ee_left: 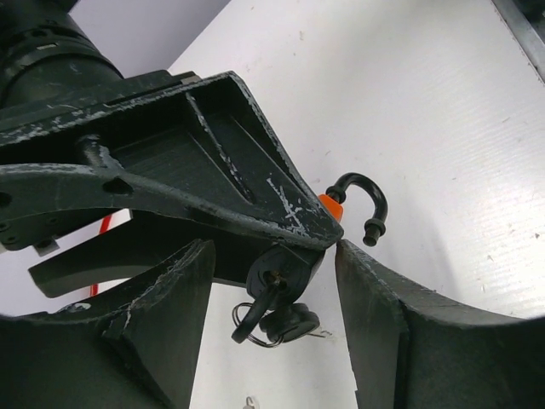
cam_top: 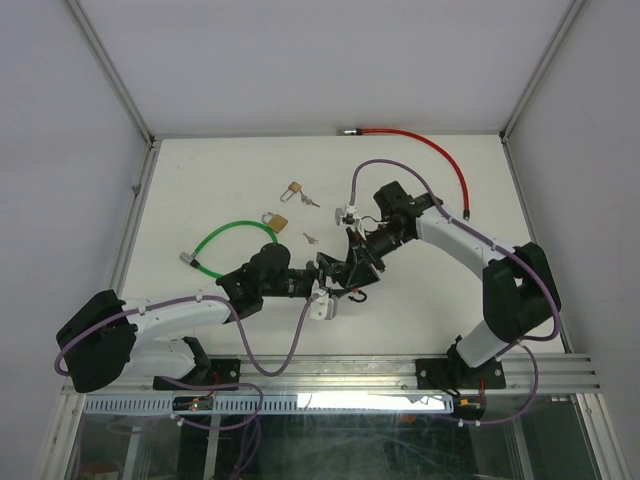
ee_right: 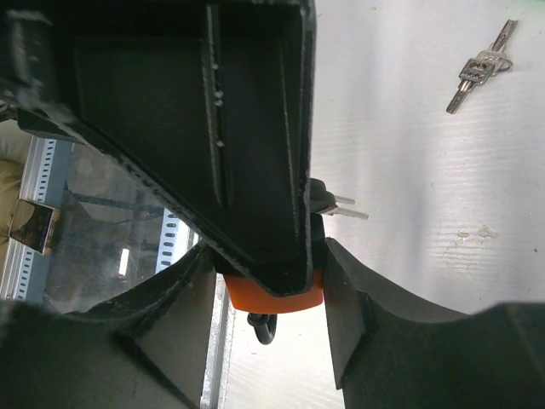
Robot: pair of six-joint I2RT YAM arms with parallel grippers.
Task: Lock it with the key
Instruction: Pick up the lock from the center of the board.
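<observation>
Padlock (ee_right: 272, 296): orange body, black shackle (ee_left: 362, 192) swung open; held off the desk (cam_top: 200, 180), over its middle, towards the near edge.
Right gripper (ee_right: 266, 256): clenched on the padlock body, a finger pressed to either side.
Key (ee_left: 266, 294): black head, seated in the padlock's keyhole; a spare key (ee_left: 294, 324) is hung from it by a ring.
Left gripper (ee_left: 272, 251): jaws parted, set either side of the key; no contact with the key is seen.
Green cable (cam_top: 228, 238): curved, laid left of the desk's middle.
Red cable (cam_top: 425, 145): run along the far edge and bent down near the far right corner.
Brass padlock (cam_top: 275, 220): laid between the desk's middle and the far edge; a second padlock (cam_top: 292, 189) is placed just beyond it, keys attached.
Loose keys (cam_top: 310, 238): laid near the brass padlock, apart from both grippers.
</observation>
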